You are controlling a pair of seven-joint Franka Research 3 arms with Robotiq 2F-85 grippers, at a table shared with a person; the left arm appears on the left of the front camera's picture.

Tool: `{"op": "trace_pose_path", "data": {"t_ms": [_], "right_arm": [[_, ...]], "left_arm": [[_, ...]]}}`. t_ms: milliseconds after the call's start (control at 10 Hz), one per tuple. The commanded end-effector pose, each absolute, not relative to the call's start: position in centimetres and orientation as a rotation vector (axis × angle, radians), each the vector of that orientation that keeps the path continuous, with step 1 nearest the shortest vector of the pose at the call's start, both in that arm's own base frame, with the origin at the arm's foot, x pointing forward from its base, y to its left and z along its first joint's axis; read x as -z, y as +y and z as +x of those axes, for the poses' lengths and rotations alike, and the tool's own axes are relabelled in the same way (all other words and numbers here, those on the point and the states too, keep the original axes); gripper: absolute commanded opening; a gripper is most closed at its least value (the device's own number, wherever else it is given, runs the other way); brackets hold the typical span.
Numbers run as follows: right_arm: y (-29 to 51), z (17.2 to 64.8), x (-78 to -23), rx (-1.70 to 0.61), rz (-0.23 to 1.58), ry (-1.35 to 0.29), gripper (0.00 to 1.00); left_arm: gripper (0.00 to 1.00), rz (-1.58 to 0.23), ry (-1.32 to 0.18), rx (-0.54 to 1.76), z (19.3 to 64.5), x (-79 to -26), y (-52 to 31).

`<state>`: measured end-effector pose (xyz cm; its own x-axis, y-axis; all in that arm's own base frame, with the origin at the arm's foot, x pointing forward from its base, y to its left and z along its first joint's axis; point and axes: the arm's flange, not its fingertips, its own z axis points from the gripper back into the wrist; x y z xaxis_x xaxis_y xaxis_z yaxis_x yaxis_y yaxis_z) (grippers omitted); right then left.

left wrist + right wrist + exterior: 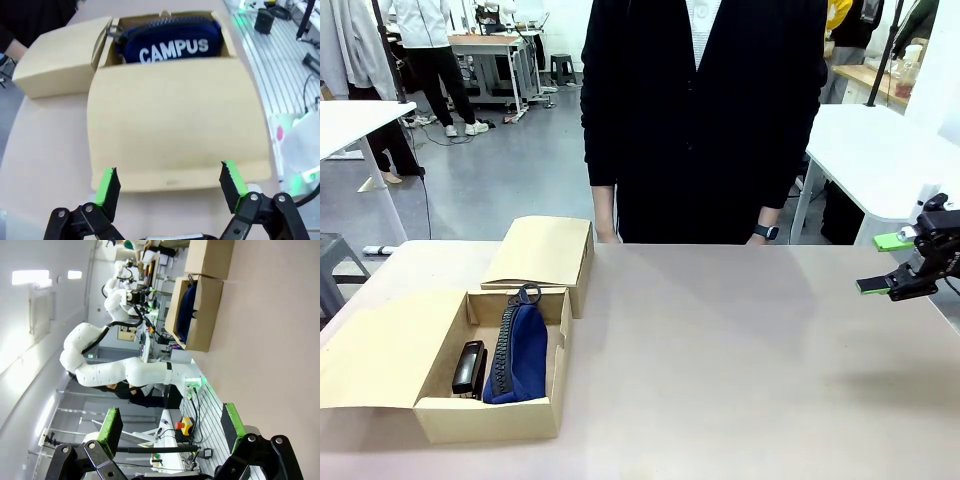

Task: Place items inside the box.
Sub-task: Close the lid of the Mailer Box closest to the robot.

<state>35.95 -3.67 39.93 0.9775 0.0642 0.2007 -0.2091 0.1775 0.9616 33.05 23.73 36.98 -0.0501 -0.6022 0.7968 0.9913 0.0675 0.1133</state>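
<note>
- The cardboard box (490, 415) sits open at the lower left of the front view, its lid flap folded out flat to the left.
- A navy zip pouch (520, 355) stands on its long edge inside, zip facing left, pull ring at the far end; the left wrist view shows white "CAMPUS" lettering on its side.
- A black stapler (469, 368) lies lengthwise just left of the pouch, against it.

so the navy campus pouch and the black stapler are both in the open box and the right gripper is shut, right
Not quite: the right gripper is open, its jaws wide apart in the right wrist view. The pouch and stapler are indeed in the open box.
</note>
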Motion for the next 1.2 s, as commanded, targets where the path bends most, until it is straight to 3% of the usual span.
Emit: {"op": "trace_pose_path", "data": {"t_ms": [0,400,1100], "right_arm": [[-3.8,36.0,-40.4,-0.189,1.400,-0.131,1.00],[-3.8,36.0,-40.4,-0.189,1.400,-0.131,1.00],[-3.8,36.0,-40.4,-0.189,1.400,-0.131,1.00]], "left_arm": [[1.00,-0.563,-0.880,1.462,33.6,-34.6,25.1],[1.00,-0.604,-0.841,1.446,34.9,-29.3,24.8],[1.00,-0.592,-0.701,1.610,36.8,-27.2,22.0]]}}
